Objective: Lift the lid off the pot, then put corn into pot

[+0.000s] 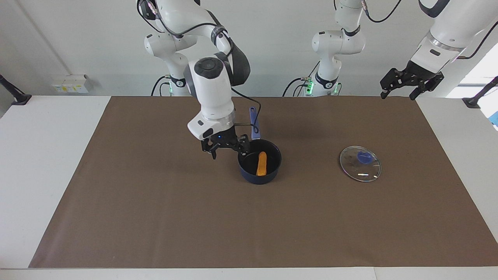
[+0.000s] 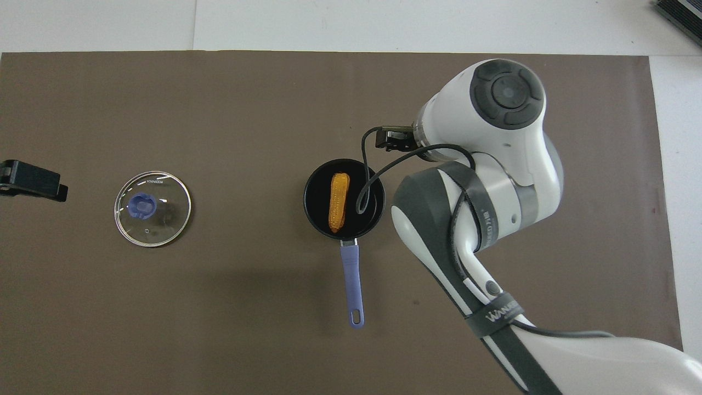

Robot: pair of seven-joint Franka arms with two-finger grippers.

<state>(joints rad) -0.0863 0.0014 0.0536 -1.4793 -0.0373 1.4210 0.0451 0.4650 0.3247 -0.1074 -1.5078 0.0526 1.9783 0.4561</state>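
Facing view. Your right gripper [image 1: 227, 149] hangs well above the table, off to the side of the pot [image 1: 260, 161], on the side toward the right arm's end of the table. Its fingers are spread and hold nothing; they are well above the pot's rim and do not touch it. The corn [image 1: 262, 163] lies inside the pot, on the black bottom, apart from the gripper. The pot's handle [image 1: 254, 123] runs toward the robots and passes partly out of sight past the right wrist. The lid [image 1: 360, 163] lies flat on the brown mat [image 1: 155, 217], knob up, well apart from the pot toward the left arm's end. Your left gripper [image 1: 400, 90] waits raised over the mat's corner at the left arm's end, fingers spread, empty.

Overhead view. The right arm covers most of its gripper [image 2: 392, 140]; only a dark part shows past the wrist, well above the pot's [image 2: 313, 204] rim. A black cable loops across the pot's mouth. The corn [image 2: 338, 200] lies lengthwise in the pot, in line with the handle [image 2: 352, 285]. The lid [image 2: 152, 208] sits between the pot and the left gripper [image 2: 33, 180], of which only a black tip shows at the frame edge.
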